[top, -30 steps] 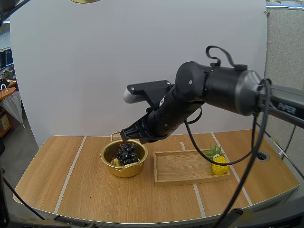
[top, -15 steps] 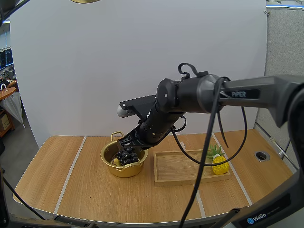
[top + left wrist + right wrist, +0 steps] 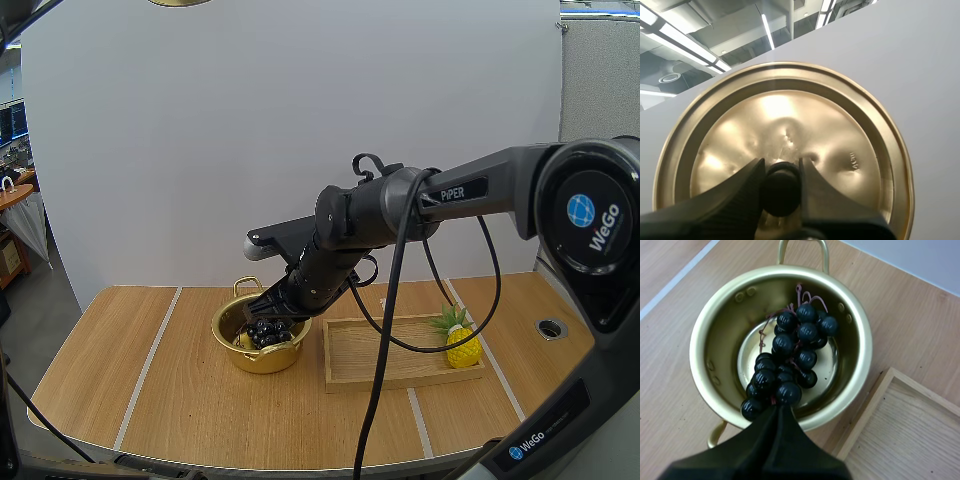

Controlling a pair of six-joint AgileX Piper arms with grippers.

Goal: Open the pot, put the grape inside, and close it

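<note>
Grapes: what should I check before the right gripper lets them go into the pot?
1. Pot open: ok.
2. Grapes over the pot's opening: ok.
3. Right gripper shut on grapes: ok.
4. Held end of the bunch inside the pot: cannot tell.
5. Grapes touching the pot's floor: cannot tell.
6. Lid held in left gripper: ok.

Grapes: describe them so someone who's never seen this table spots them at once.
On the wooden table, left of the wooden tray, sits an open gold pot. The bunch of grapes lies in it, pinched by the right gripper. It's the only near-black cluster of balls; the pineapple at the tray's right end is yellow.
</note>
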